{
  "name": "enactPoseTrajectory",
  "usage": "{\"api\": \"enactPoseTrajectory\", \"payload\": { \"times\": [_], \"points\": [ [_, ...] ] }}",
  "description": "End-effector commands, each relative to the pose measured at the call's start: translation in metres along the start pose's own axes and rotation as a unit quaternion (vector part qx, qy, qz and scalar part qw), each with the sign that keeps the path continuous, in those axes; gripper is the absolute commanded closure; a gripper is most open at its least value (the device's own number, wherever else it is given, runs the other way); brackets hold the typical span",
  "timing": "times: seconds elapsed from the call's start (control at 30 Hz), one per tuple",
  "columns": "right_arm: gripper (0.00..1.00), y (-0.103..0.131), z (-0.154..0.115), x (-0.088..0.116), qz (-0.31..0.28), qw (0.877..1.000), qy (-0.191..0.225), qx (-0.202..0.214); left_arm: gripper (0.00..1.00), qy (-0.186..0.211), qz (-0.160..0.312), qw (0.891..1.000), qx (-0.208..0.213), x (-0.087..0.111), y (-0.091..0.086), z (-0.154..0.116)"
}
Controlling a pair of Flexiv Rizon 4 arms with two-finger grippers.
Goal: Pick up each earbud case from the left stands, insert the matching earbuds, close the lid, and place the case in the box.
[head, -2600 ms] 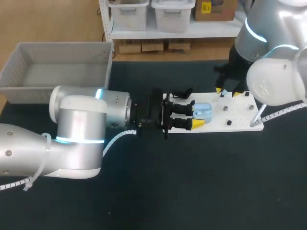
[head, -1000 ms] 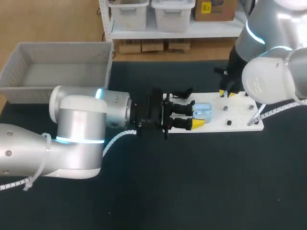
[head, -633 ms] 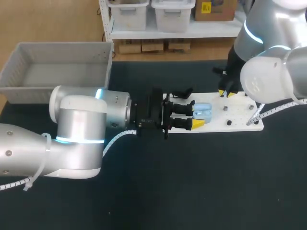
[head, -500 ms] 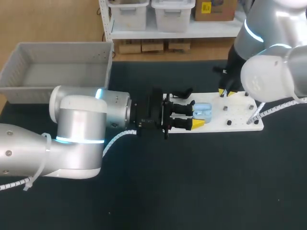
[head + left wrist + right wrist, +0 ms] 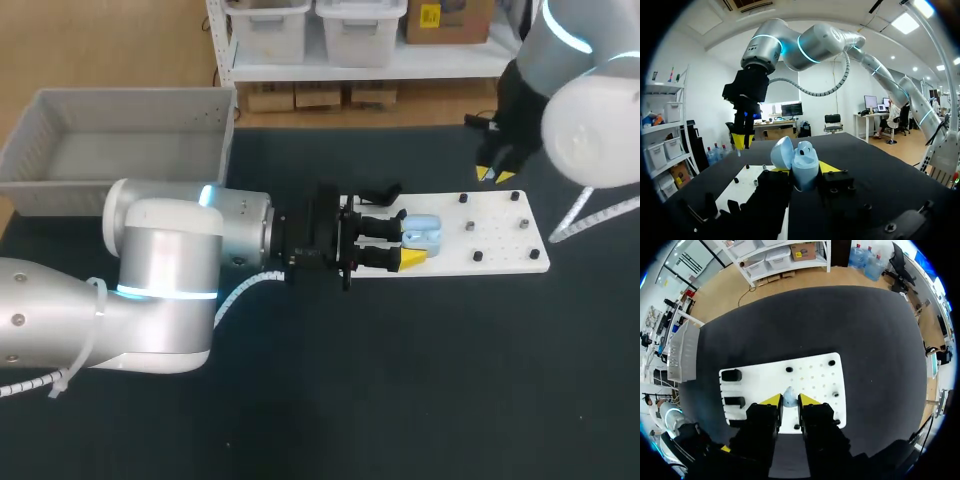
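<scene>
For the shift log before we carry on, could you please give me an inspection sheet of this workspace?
surface: black table, white board with pegs lying on it.
job's things: earbud case, lid open, in the left gripper; earbud in the right gripper; grey box at the table's far left.
clutter: nothing seen.
grippers: left fingers shut on the earbud case; right hangs over the white board, fingers shut on the earbud.
cables: white spiral cable on each arm.
surroundings: nothing seen reaching over the table.
</scene>
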State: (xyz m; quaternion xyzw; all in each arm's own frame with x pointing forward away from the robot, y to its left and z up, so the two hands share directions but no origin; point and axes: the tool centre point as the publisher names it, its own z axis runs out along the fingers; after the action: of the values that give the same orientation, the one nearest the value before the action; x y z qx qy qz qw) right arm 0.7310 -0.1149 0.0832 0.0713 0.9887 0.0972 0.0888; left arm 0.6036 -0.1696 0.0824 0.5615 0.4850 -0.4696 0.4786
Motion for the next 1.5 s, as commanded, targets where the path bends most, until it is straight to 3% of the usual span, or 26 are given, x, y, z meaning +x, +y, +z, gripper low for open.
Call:
{"api": "enactPoseTrajectory", "payload": {
  "times": [0.03, 0.2, 0.4, 0.7, 1.0, 1.5],
  "points": [
    [1.0, -0.003, -0.067, 0.035, -0.008, 1.0, -0.029, -0.006, 1.0, -0.002, 0.002, 1.0, -0.004, 0.001, -0.002, 0.0],
    [1.0, 0.01, -0.106, 0.053, -0.032, 0.999, -0.04, 0.001, 1.0, -0.002, 0.002, 1.0, -0.004, 0.001, -0.002, 0.0],
    [1.0, 0.036, -0.13, 0.087, -0.087, 0.995, -0.03, 0.028, 1.0, -0.002, 0.002, 1.0, -0.004, 0.001, -0.002, 0.0],
    [1.0, 0.074, -0.127, 0.125, -0.14, 0.988, -0.013, 0.066, 1.0, -0.002, 0.002, 1.0, -0.004, 0.001, -0.002, 0.0],
    [1.0, 0.088, -0.121, 0.164, -0.136, 0.989, 0.018, 0.054, 1.0, -0.002, 0.002, 1.0, -0.004, 0.001, -0.002, 0.0],
    [1.0, 0.088, -0.119, 0.165, -0.128, 0.99, 0.014, 0.05, 1.0, -0.002, 0.002, 1.0, -0.004, 0.001, -0.002, 0.0]
  ]
}}
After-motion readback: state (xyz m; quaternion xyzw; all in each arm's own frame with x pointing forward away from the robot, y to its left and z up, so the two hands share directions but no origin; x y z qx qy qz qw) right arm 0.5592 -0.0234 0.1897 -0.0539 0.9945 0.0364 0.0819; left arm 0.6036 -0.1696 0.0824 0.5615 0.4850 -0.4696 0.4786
